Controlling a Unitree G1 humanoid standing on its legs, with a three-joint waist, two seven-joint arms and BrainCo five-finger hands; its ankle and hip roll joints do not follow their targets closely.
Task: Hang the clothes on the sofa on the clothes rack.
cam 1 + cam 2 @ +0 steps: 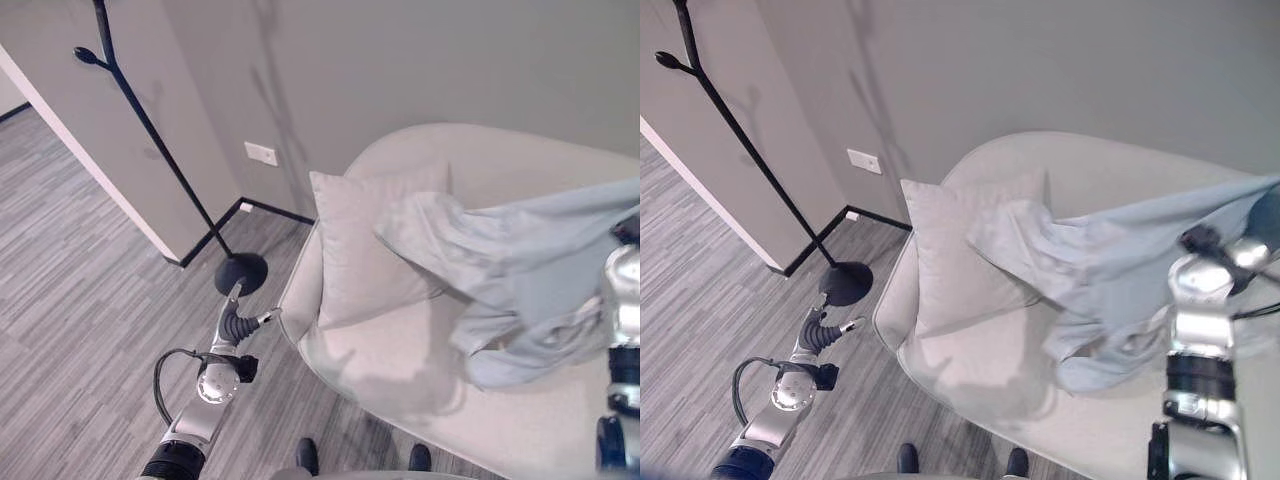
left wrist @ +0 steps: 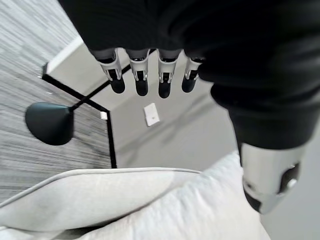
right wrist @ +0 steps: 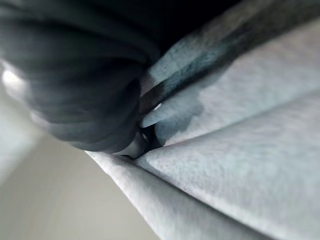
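A light blue-grey garment [image 1: 510, 265] hangs lifted above the beige sofa [image 1: 400, 360], its lower folds still trailing onto the seat. My right hand [image 1: 1262, 228] holds its upper end at the far right; in the right wrist view the cloth [image 3: 240, 150] is bunched and pinched against the dark cover. The black clothes rack [image 1: 150, 130] stands left of the sofa, its round base [image 1: 240, 272] on the floor. My left hand [image 1: 235, 322] hovers low between that base and the sofa's left edge, fingers [image 2: 140, 80] straight, holding nothing.
A pale square cushion [image 1: 365, 245] leans against the sofa's back, partly under the garment. A white wall socket [image 1: 261, 153] sits low on the grey wall behind. A wall corner [image 1: 90, 160] juts out beyond the rack. Grey plank floor [image 1: 80, 300] lies to the left.
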